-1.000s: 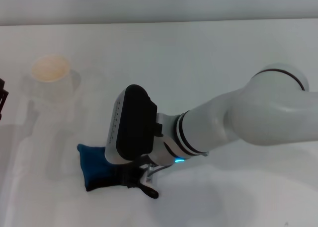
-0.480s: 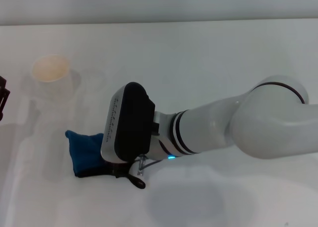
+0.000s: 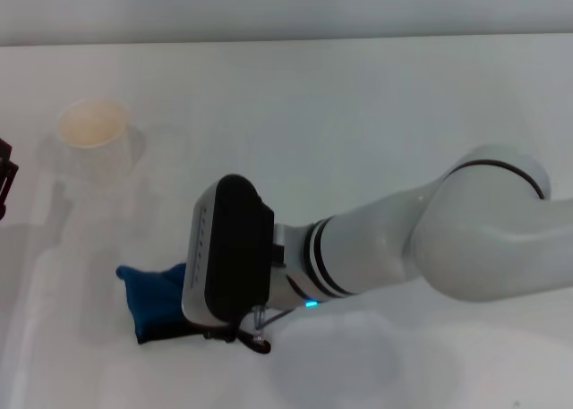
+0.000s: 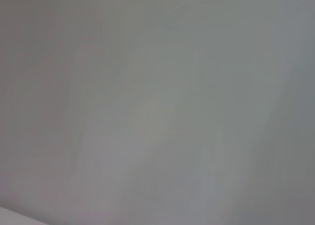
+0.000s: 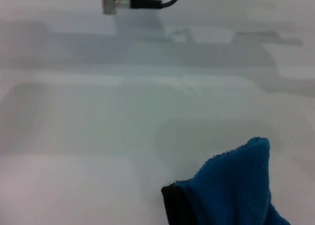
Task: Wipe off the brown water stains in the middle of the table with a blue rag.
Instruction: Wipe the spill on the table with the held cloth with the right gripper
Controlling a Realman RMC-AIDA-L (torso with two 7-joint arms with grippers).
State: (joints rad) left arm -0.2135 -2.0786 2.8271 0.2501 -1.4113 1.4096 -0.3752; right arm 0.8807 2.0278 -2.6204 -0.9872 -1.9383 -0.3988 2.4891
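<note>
White and matte, the table (image 3: pixel 358 96) filled nearly everything I could see from the head camera. My right arm (image 3: pixel 430 239) reached across it from the right side, its black-capped wrist bent down toward the near left part of the surface. Under that wrist, the right gripper (image 3: pixel 235 330) was mostly hidden by its own housing, but its fingers were nearly closed, pinching the rag's dark edge. The blue rag (image 3: pixel 154 299) lay bunched on the table, poking out to the left of the gripper and touching it; my right wrist camera showed a blue corner with dark edging (image 5: pixel 231 190). A paper cup (image 3: pixel 91 127) stood well apart at the far left. I could not make out any brown stain. My left wrist camera gave only blank grey.
</note>
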